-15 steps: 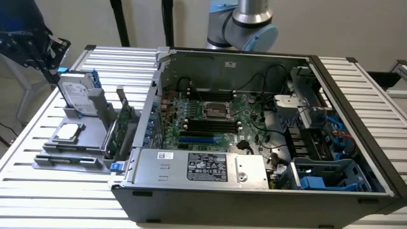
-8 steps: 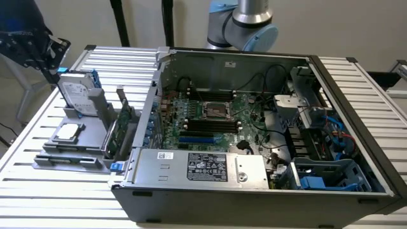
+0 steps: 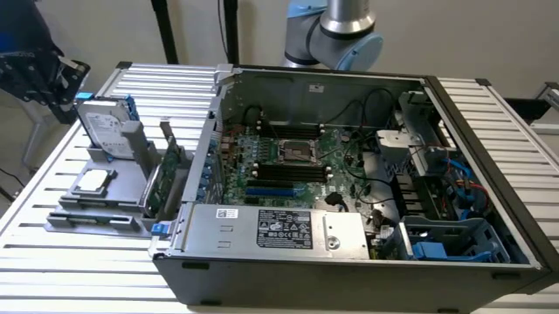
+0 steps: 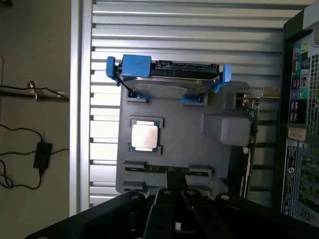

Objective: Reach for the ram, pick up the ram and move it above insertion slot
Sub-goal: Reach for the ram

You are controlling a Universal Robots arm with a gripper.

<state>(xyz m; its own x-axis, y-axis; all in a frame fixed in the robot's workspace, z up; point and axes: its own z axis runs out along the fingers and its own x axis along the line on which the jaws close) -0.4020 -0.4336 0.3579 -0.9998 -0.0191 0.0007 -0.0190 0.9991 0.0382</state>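
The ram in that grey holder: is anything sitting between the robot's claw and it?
Nothing visible does. In the wrist view the shut gripper is close to the ram, with just a bare strip of the holder showing between them. The CPU and hard drive lie beyond the ram, out of the way.

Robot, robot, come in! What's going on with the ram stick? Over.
Gripper shut, empty, above the grey holder. Ram standing in its holder slot, not picked up. Nothing between gripper and ram.
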